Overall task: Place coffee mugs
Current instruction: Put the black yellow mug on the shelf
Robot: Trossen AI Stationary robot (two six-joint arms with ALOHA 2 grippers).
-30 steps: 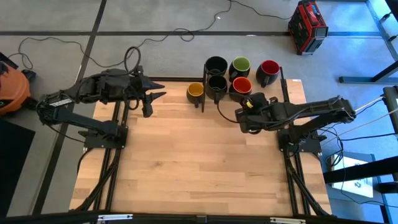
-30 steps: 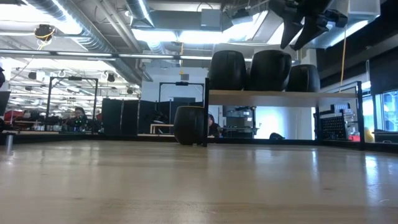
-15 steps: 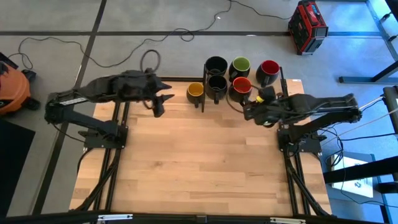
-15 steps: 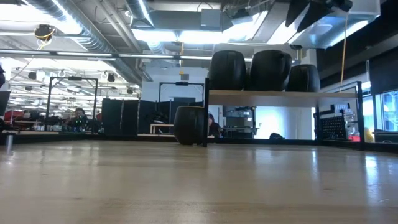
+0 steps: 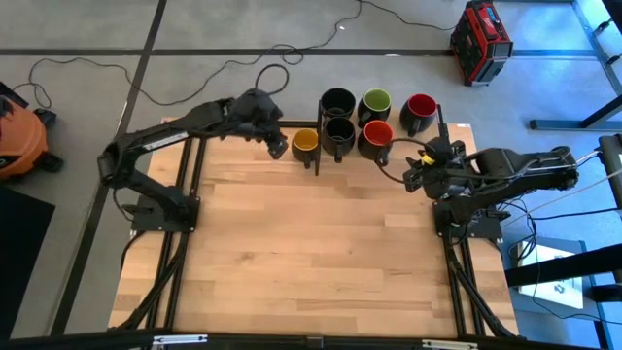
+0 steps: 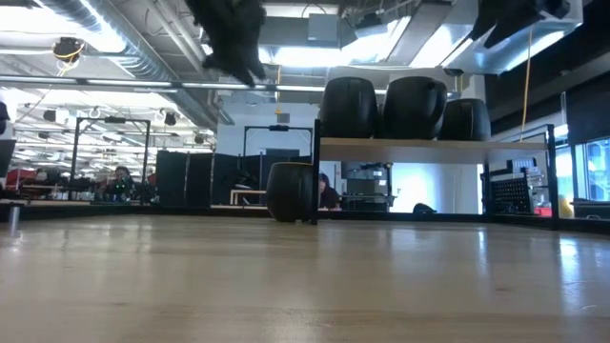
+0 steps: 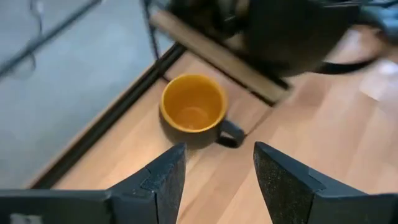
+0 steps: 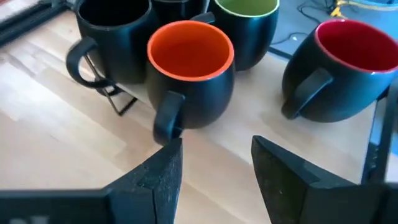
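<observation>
Six dark mugs stand at the table's far edge. In the high view they are two black, green, red, orange-red and yellow. The yellow mug rests on the table beside a raised shelf; other mugs stand on that shelf. My left gripper hovers open just left of the yellow mug, above it. My right gripper is open, short of the orange-red mug, with the red mug beside it.
A small black-framed shelf with a wooden board carries the mugs at the far edge. The wooden table stretches bare toward the near edge. A red case and cables lie on the floor beyond.
My left gripper has swung toward the table's right and far edge, arriving beside the yellow mug. My right gripper has drawn back toward the table's right and risen, toward the low view's top. No mug has moved.
</observation>
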